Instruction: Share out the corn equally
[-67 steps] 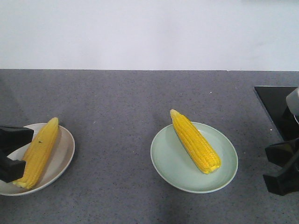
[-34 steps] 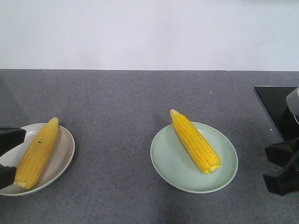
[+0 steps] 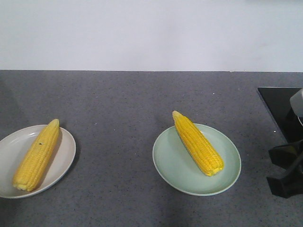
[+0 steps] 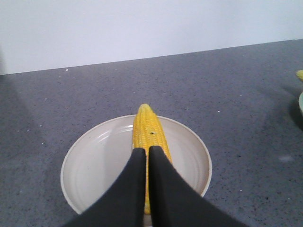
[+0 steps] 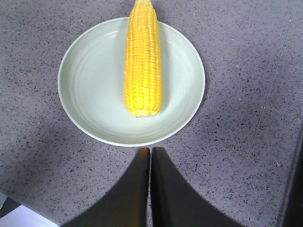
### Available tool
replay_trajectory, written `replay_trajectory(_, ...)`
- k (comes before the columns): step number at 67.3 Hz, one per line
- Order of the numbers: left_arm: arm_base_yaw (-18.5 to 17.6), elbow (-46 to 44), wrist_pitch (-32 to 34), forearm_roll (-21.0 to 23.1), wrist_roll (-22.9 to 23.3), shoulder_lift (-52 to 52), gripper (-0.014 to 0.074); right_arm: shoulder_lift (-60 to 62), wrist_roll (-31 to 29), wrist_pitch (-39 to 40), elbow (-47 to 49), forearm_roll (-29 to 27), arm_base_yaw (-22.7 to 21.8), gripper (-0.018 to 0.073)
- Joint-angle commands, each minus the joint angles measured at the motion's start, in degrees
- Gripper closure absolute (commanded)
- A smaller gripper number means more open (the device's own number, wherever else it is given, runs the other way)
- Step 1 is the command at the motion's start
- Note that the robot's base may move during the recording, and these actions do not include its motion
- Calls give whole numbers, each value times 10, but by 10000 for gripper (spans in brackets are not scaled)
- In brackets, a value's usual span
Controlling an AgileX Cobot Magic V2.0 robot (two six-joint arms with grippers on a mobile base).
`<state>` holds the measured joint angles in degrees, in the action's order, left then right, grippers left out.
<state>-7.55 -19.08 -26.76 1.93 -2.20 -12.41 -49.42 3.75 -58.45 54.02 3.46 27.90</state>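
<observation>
Two cobs of corn lie on two plates on the grey counter. One corn (image 3: 38, 154) rests slanted on the white plate (image 3: 64, 163) at the left. The other corn (image 3: 198, 143) lies on the pale green plate (image 3: 170, 165) right of centre. My left gripper (image 4: 146, 150) is shut and empty, back short of the left corn (image 4: 148, 128) and white plate (image 4: 90, 161); the front view does not show it. My right gripper (image 5: 150, 150) is shut and empty, just short of the green plate (image 5: 90, 99) with its corn (image 5: 142, 61).
A black glossy panel (image 3: 279, 109) is set into the counter at the right edge, with the right arm's black end (image 3: 285, 171) in front of it. A white wall runs along the back of the counter.
The left gripper's fingers, which stood at the left side of the left cob, have drawn back out of the front view. That cob stays on the white plate. The right arm has not moved.
</observation>
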Motion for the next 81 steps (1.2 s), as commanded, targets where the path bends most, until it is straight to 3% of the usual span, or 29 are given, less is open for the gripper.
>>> replay_trajectory(1,14,37,87,0,30,45,603,4,-1,31,13,5,-1,569)
replay_trajectory(12,24,136,179,-11,60,115,603,4,-1,31,13,5,-1,569)
replay_trajectory(23,25,197,303,-10,60,142,603,4,-1,30,13,5,-1,569)
replay_trajectory(81,61,195,312,-10,60,141,603,4,-1,31,13,5,-1,569)
